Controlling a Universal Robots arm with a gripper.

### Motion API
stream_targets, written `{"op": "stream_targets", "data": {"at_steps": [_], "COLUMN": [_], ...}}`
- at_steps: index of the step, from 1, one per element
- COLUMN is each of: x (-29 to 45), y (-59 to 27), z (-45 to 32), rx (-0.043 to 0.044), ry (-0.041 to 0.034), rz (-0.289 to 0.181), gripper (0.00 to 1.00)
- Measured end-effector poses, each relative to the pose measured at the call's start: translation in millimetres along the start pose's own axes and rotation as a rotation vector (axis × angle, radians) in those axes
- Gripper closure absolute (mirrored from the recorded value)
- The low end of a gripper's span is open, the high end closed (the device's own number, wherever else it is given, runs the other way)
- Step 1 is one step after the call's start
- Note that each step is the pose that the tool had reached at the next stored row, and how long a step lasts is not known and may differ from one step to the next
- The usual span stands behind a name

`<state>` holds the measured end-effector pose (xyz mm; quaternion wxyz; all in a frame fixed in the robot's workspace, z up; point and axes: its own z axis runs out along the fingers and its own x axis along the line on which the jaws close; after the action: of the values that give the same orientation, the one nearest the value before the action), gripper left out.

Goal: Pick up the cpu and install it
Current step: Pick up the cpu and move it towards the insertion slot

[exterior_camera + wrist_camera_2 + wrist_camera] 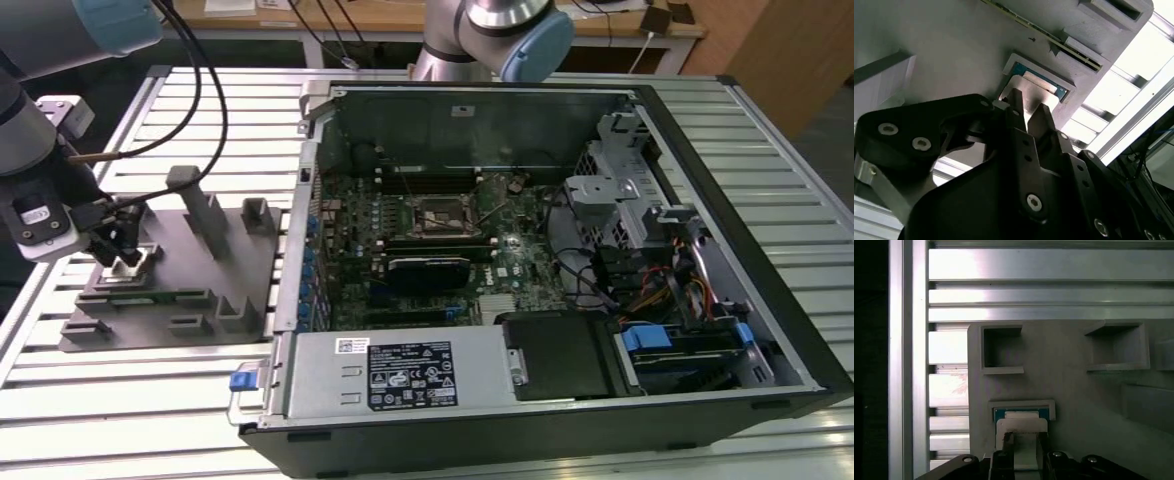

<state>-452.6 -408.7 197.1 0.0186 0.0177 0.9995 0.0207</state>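
One cpu (1021,426) | square, silver-white top, in grey holder (1069,390) | fingers (1043,122) apart above

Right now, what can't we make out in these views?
- Chip: near part covered by the gripper in both wrist views.
- Socket: too small in the exterior view to judge its latch.
- Grey holder: cut off by the first wrist view's edge.
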Motion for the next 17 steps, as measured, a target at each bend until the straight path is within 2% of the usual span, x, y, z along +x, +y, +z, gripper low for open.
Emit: {"op": "stream_targets", "data": {"at_steps": [2, 3, 5, 7, 8, 17], "x": [0.0, 0.0, 0.0, 0.1, 0.1, 0.3], "y": [0.0, 0.0, 0.0, 0.0, 0.0, -0.2], "z": [0.0, 0.0, 0.0, 0.0, 0.0, 5.3], "rx": [0.0, 0.0, 0.0001, 0.0, 0.0, -0.0001], "ry": [0.0, 0.0, 0.0, 0.0, 0.0, 0.0002], "rz": [0.0, 0.0, 0.0, 0.0, 0.0, -0.004], "gripper": [0.59, 0.59, 0.47, 0.47, 0.41, 0.41]}}
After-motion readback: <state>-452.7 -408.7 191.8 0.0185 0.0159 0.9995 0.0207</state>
